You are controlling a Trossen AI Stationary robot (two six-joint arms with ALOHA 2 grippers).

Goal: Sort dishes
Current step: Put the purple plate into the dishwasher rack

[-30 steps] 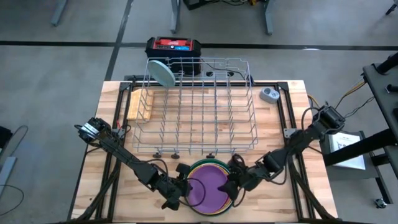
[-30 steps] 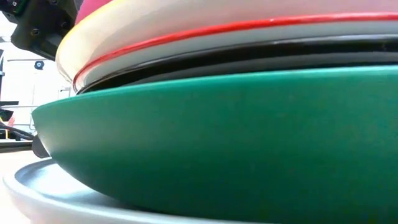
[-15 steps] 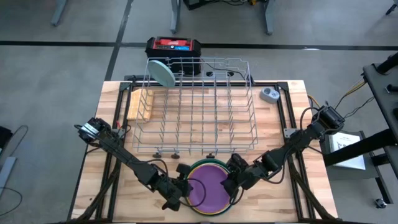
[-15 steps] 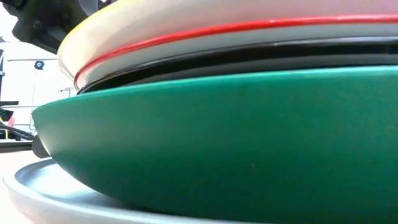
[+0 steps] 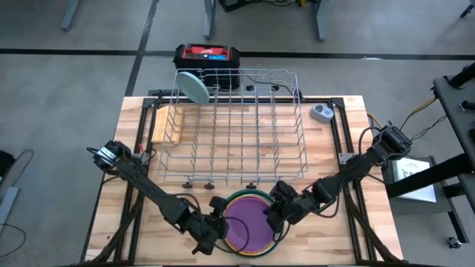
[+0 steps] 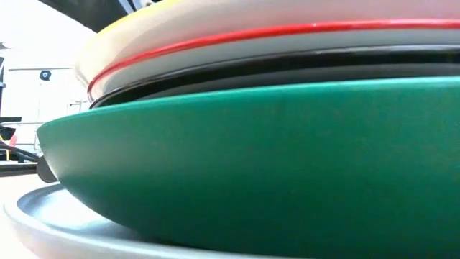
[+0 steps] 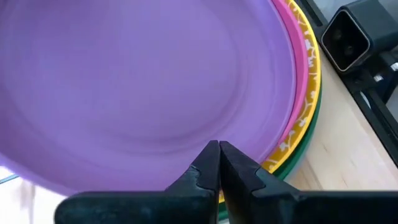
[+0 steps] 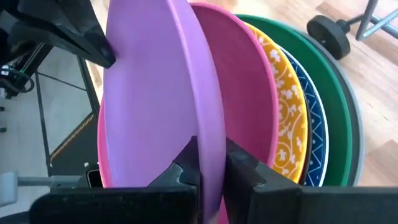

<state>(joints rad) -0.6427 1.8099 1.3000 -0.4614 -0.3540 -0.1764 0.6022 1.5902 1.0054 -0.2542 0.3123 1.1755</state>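
1. Wire dish rack (image 5: pixel 234 126) sits mid-table (image 5: pixel 334 237), spanning most of the far half.
2. One plate (image 5: pixel 195 87) stands on edge in the rack's far-left corner.
3. Box (image 5: pixel 207 55) off the table just behind the rack.
4. Small boxy object (image 5: pixel 321 113) on the table right of the rack's far-right corner.
5. Plate stack (image 5: pixel 251 222) at the near edge, centred, in front of the rack.
6. Left gripper (image 5: pixel 214 230) at the stack's left rim; right gripper (image 5: pixel 273 215) at its right rim, clamped on the top plate (image 8: pixel 155 99).
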